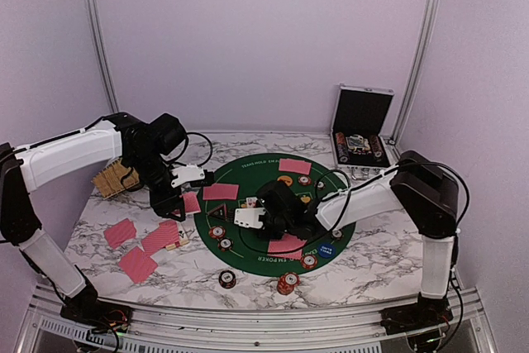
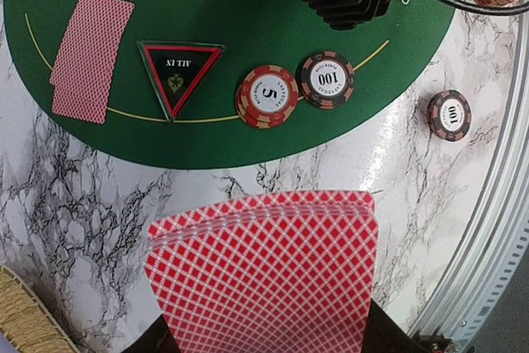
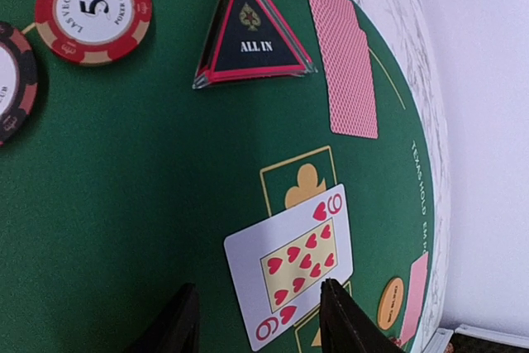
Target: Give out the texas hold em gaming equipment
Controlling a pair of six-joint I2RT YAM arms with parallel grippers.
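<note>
My left gripper (image 1: 180,196) is shut on a fanned stack of red-backed playing cards (image 2: 264,270), held above the marble just left of the green poker mat (image 1: 248,167). My right gripper (image 3: 260,328) is open, its fingers (image 3: 178,324) straddling the near end of a face-up nine of hearts (image 3: 289,262) that lies on the mat. The black triangular "ALL IN" marker (image 3: 252,31) and a red "5" chip (image 3: 92,10) lie beyond it. A face-down card (image 3: 343,59) and an orange disc (image 3: 390,303) also lie on the mat.
Three face-down cards (image 1: 137,264) lie on the marble at the left. The straw basket (image 1: 116,178) is behind them. The open silver case (image 1: 361,126) stands at the back right. Loose chips (image 1: 287,283) lie near the front edge. A blue disc (image 1: 327,249) lies on the mat.
</note>
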